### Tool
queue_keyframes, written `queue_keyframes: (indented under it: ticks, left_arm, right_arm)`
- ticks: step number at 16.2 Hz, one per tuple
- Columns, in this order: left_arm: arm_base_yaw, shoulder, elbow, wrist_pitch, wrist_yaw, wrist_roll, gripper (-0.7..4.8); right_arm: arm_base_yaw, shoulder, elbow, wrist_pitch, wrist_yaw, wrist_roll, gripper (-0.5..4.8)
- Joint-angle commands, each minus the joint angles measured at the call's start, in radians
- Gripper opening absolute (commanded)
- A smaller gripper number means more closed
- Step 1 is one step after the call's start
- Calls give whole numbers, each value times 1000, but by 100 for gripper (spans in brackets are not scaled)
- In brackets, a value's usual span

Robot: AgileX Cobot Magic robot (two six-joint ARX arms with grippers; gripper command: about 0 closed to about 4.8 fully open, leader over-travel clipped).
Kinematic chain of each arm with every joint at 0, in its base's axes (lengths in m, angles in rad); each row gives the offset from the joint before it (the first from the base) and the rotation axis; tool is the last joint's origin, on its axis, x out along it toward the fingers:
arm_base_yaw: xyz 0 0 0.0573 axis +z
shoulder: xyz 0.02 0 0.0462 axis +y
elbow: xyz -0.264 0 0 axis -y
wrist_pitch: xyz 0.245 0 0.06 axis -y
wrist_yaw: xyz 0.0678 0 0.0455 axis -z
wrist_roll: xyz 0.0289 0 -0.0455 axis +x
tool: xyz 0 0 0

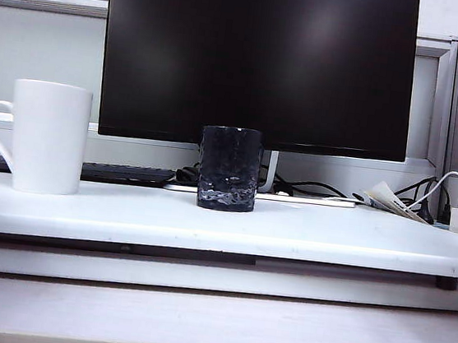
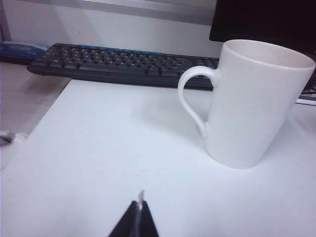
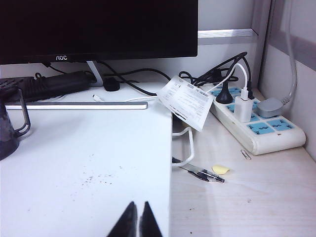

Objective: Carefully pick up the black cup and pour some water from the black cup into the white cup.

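White and raised a little above the desk, the counter (image 1: 329, 233) sits in front of a large dark monitor (image 1: 258, 59), with a black keyboard (image 2: 118, 64) lying behind it. Standing facing it, I see the small black cup of dimpled, glossy dark glass (image 1: 228, 168) upright near the counter's middle, and the tall white ceramic cup with a loop handle (image 1: 48, 137) upright well apart from it, out at nine o'clock, its handle turned away from the black cup. Whether either holds water I cannot tell. At three o'clock from the black cup, past the counter's edge, lie a printed paper slip (image 3: 186, 102), a white power strip with blue sockets (image 3: 256, 123) and a tangle of black cables (image 3: 217, 74). Neither arm shows in the exterior view. The left gripper (image 2: 139, 217) hovers low over bare counter on the handle side of the white cup, its jaws pressed together on nothing. The right gripper (image 3: 138, 219) hangs over the counter's right edge, clear of the black cup, its jaws likewise drawn together and empty.
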Motion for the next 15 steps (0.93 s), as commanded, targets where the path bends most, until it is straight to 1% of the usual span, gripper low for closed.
queue_keyframes:
  ticks: [1, 4, 5, 6, 7, 8, 9, 10, 11, 12, 13, 14, 15]
  left_arm:
    - [-1, 0, 0, 5, 4, 0, -5]
    - [-1, 0, 0, 5, 4, 0, -5]
    - [-1, 0, 0, 11, 5, -1, -4]
    - [-2, 0, 8, 37, 14, -48, 0]
    - [-2, 0, 32, 45, 31, -87, 19]
    - [-2, 0, 58, 45, 45, -90, 83]
    - [-2, 0, 82, 46, 64, -90, 130]
    - [-2, 0, 122, 45, 103, -90, 131]
    - [-2, 0, 152, 43, 156, -90, 131]
    - [-2, 0, 200, 43, 235, -90, 132]
    - [-3, 1, 218, 43, 257, -90, 132]
    - [-14, 10, 253, 43, 263, -89, 189]
    - [-20, 17, 269, 44, 245, -88, 313]
  right_arm:
    - [1, 0, -7, 10, -2, 3, 21]
    - [1, 0, -7, -11, -2, 3, 10]
    - [1, 0, 3, 19, -34, 14, -1]
    - [1, 0, 82, 2, -46, 74, 25]
    - [0, 0, 150, -34, -32, 68, 119]
    - [0, 2, 209, -50, -9, 49, 193]
    - [0, 14, 258, -48, 12, 18, 222]
    - [0, 43, 336, -24, 29, -23, 225]
    - [0, 77, 383, 4, 25, -34, 227]
    - [0, 158, 470, 32, 26, -63, 245]
    - [0, 204, 507, 43, 25, -80, 257]
    - [0, 324, 576, 94, 10, -115, 328]
    - [0, 398, 607, 144, -10, -137, 362]
